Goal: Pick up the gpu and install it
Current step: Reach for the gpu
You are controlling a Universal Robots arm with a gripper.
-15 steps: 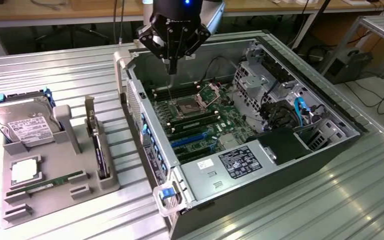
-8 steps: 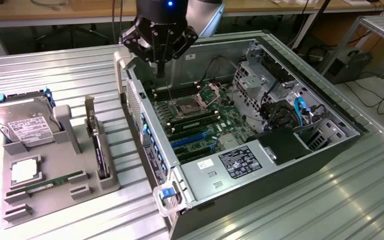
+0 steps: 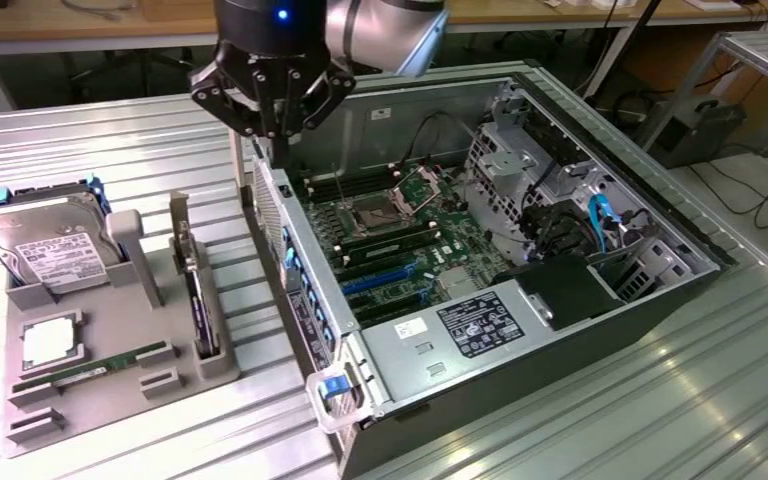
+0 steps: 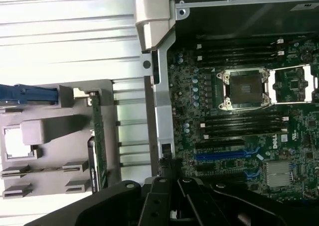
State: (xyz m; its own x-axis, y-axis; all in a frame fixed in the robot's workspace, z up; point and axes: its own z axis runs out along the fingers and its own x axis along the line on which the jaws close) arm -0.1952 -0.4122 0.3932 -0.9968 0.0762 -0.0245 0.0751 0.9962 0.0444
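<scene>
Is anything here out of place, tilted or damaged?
Nothing stands out. The graphics card stands on edge in the grey holder, beside the open computer case; the shut gripper hangs above the case's edge, empty.

i see an open case point(image 3: 371, 130) lying on the ribbed table point(image 3: 117, 150), motherboard point(image 3: 404, 245) and socket point(image 3: 373, 212) exposed. just beside it, on the exterior view's left, a gray tray point(image 3: 104, 400) holds a propped-up hard drive point(image 3: 44, 245) and a flat ram stick point(image 3: 97, 362).

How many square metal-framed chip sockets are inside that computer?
1, on the motherboard; the frame next to it is the socket's own opened load frame. None looks hidden.
</scene>
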